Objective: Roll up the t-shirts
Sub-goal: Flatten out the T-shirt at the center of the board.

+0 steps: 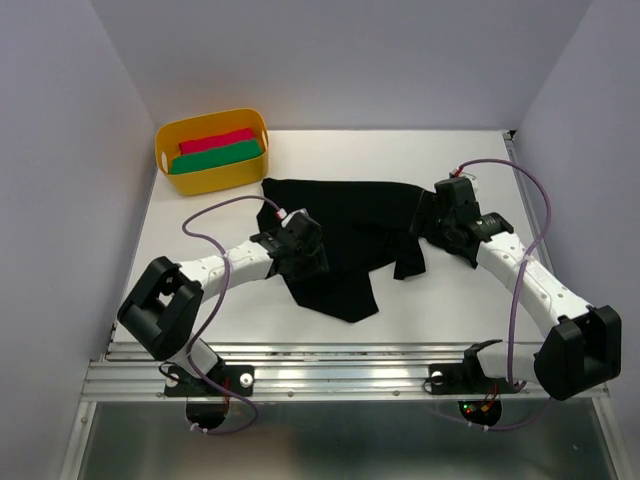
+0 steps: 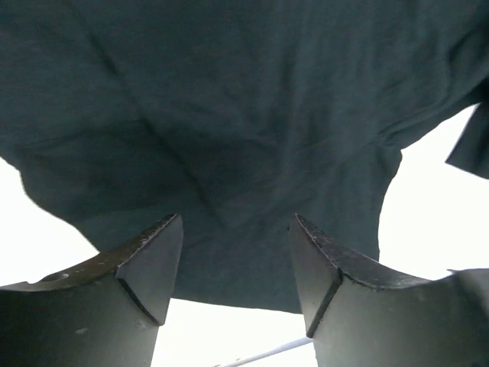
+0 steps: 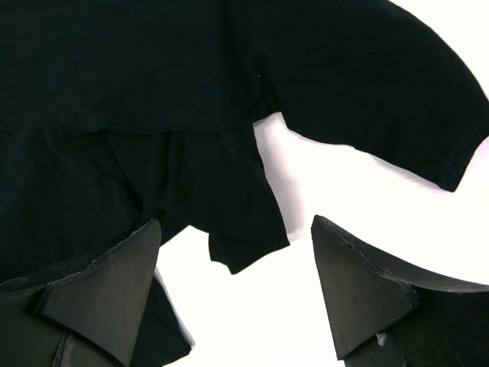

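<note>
White table (image 1: pixel 450 300), seen from above, with a metal rail (image 1: pixel 340 365) along its near edge. We find two things lying directly on it. A black t-shirt (image 1: pixel 350 225) is spread unevenly across the middle, creased, with one flap reaching toward the near edge. A yellow tub (image 1: pixel 212 150) stands in the far left corner, just beside the shirt's far left tip; we cannot tell whether they touch.

t-shirt (image 1: pixel 345 215): soft matte cloth | tub (image 1: pixel 215 179): smooth yellow plastic
</note>
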You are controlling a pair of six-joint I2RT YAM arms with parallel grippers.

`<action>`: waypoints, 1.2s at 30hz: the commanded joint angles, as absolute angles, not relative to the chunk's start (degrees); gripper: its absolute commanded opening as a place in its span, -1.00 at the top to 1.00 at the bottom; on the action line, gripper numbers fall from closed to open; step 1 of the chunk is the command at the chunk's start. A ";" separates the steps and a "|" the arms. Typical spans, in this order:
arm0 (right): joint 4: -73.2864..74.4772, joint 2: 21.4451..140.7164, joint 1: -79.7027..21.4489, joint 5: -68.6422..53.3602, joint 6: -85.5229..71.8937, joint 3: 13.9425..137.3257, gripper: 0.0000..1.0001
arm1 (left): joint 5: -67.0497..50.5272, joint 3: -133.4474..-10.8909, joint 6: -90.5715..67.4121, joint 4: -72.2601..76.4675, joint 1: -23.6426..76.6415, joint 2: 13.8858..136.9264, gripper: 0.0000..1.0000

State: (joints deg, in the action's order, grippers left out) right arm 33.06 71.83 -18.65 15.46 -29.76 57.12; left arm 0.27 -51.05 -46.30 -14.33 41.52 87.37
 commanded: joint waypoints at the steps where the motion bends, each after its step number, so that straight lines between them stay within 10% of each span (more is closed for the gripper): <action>1: 31.90 71.98 -18.19 14.33 -30.85 57.30 -0.71 | 0.88 -49.92 -51.32 -9.93 42.71 88.76 -0.29; 22: 31.99 72.34 -18.19 13.36 -30.67 57.31 -0.71 | 3.95 -52.56 -53.17 -11.78 44.30 94.57 -0.19; 36: 31.91 69.61 -18.19 12.83 -31.20 55.90 -0.71 | 8.88 -57.39 -50.63 -12.92 44.56 92.55 0.99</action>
State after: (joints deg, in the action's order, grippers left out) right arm 33.01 71.70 -18.65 13.23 -30.50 55.77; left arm 6.33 -54.00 -51.96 -12.10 44.27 94.54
